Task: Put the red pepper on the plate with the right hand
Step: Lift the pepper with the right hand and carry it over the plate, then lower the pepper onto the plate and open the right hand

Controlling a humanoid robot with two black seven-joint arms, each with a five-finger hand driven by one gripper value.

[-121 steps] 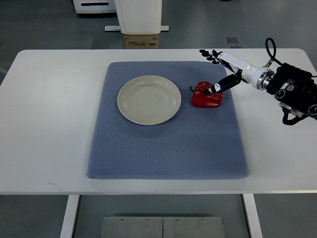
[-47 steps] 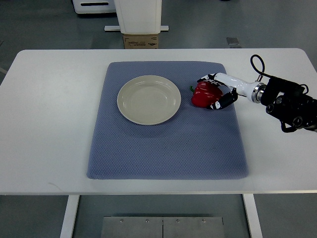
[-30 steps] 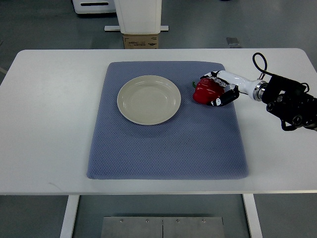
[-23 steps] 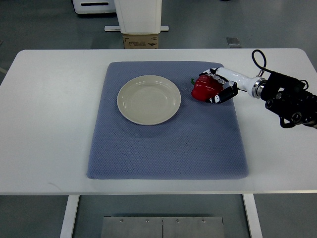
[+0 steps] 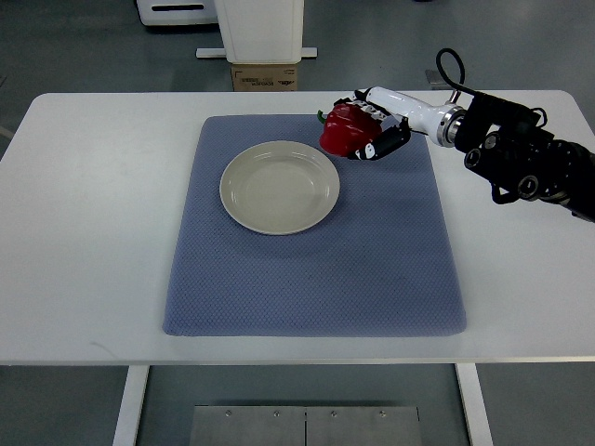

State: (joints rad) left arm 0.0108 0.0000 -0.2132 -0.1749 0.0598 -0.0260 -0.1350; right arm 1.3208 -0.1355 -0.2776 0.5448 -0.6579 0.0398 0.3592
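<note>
— While the right hand point(image 5: 374, 124) wraps its white-and-black fingers around it, where exactly is the red pepper point(image 5: 345, 130) sitting?

— Tucked in the hand's grasp, at the hand's left end, over the far edge of the blue mat point(image 5: 314, 228) and just up and right of the plate point(image 5: 279, 187). Pepper and plate look close, rim almost under it, but the pepper isn't on the plate.

— Describe the pieces for me.

— Glossy, lumpy red pepper with a green stem poking left. Round, shallow, cream plate with a smooth sheen. Mat's a woven, dimpled fabric, a rectangle with rounded corners, lying on a smooth white table point(image 5: 93, 232).

— And the arm?

— It comes in from the right edge, dark bulky forearm with a looping black cable, slim white wrist stretched leftward, fingers curled over the pepper's right side.
</note>
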